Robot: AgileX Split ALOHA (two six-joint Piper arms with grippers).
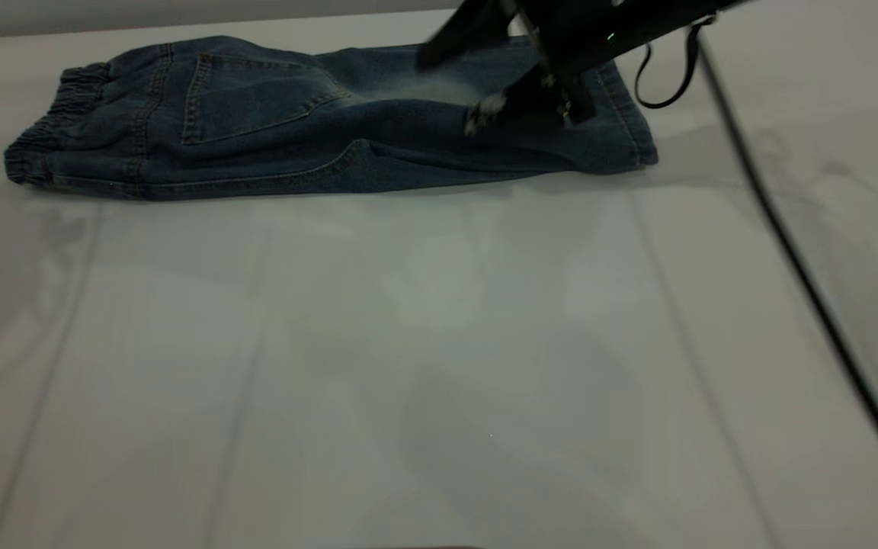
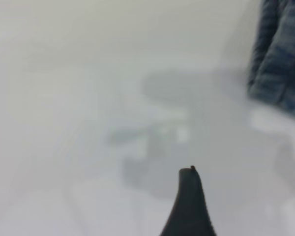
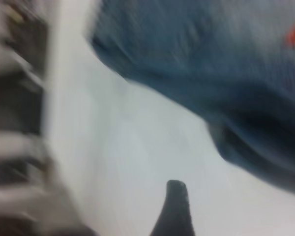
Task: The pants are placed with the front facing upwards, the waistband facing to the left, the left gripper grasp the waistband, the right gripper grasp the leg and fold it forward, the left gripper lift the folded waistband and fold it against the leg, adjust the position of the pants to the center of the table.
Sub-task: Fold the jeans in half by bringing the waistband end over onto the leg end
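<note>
So the pants (image 1: 317, 122) lie folded lengthwise at the table's (image 1: 439, 343) 12 o'clock edge, waistband (image 1: 54, 126) toward 9. The right gripper (image 1: 519, 107) hangs over the leg end toward 3 o'clock, blurred; can't tell how its jaws stand. The left gripper (image 2: 189, 206) is over bare table beside the denim, jaws unclear too.

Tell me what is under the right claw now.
Under the right claw lies the leg end of the folded pants on the table. The denim directly beneath it is hidden.
</note>
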